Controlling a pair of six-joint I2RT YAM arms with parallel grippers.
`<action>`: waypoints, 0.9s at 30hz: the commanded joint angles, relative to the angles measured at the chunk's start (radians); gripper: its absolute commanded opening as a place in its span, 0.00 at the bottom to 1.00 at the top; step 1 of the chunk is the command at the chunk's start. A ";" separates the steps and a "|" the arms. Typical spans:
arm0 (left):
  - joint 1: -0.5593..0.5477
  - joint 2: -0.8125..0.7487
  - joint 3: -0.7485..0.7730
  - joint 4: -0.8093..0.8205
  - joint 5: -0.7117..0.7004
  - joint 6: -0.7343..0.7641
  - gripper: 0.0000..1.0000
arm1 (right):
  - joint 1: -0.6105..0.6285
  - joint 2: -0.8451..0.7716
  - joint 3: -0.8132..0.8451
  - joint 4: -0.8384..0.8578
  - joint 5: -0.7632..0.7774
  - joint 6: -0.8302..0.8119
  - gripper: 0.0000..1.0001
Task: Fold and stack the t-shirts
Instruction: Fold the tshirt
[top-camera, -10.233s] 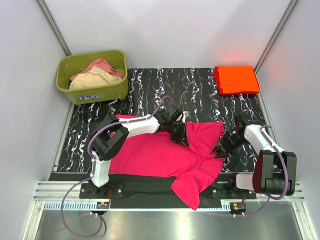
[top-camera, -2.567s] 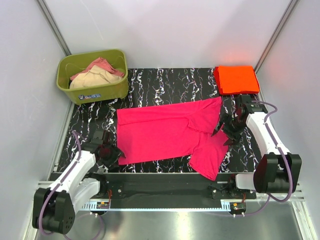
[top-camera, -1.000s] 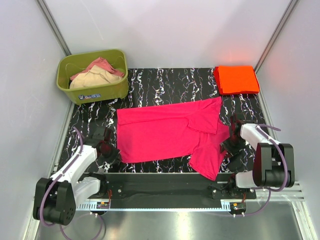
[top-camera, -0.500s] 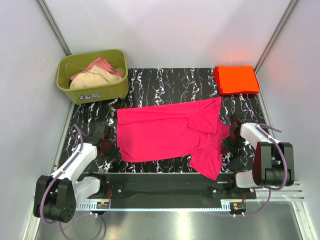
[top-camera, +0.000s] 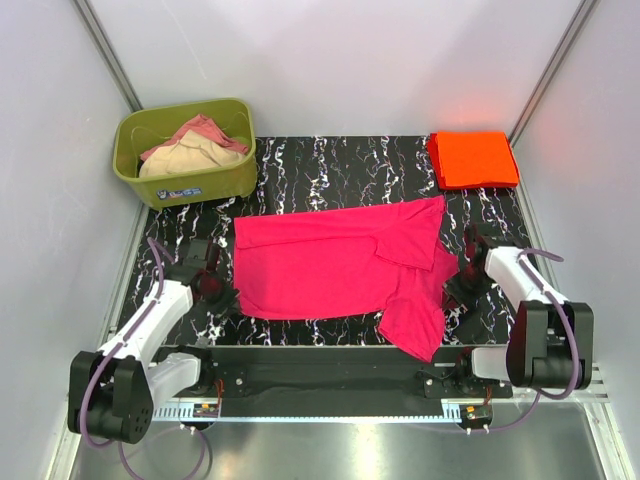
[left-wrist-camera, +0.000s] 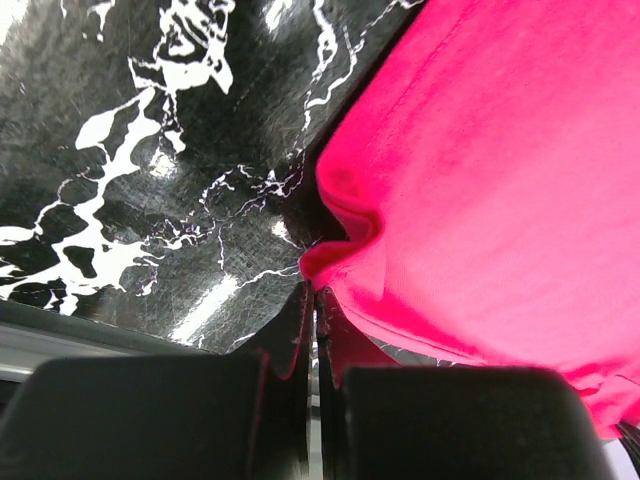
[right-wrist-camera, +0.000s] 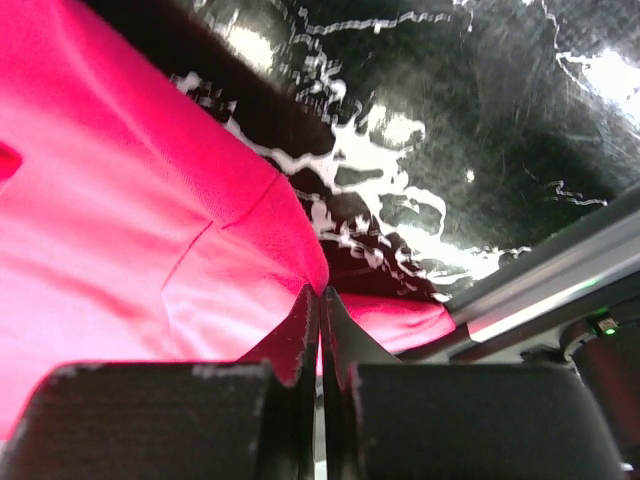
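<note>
Pink t-shirt (top-camera: 330, 265) lies spread at centre, near sleeve rumpled. Left gripper (top-camera: 214, 289) and right gripper (top-camera: 456, 288) are each clamped on opposite hems. Step looks like folding; the next move likely calls for lifting the near side over the shirt. Orange t-shirt (top-camera: 473, 159) sits folded far right.

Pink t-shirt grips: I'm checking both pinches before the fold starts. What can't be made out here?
- Left wrist view: the shut left gripper itself hides how much hem of the pink t-shirt it pinches.
- Right wrist view: likewise for the right gripper.
- Top view: layers of the orange t-shirt are too small to count.
- Top view: the wall of the green tub hides part of the clothes inside.
</note>
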 joint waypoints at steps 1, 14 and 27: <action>0.005 -0.006 0.048 -0.012 -0.036 0.041 0.00 | -0.003 -0.056 0.040 -0.051 -0.030 -0.055 0.00; 0.010 -0.006 0.054 -0.027 -0.044 0.067 0.00 | -0.003 -0.088 0.069 -0.083 -0.044 -0.153 0.00; 0.016 0.005 0.066 -0.070 -0.059 0.122 0.00 | -0.003 -0.102 0.187 -0.085 -0.033 -0.257 0.00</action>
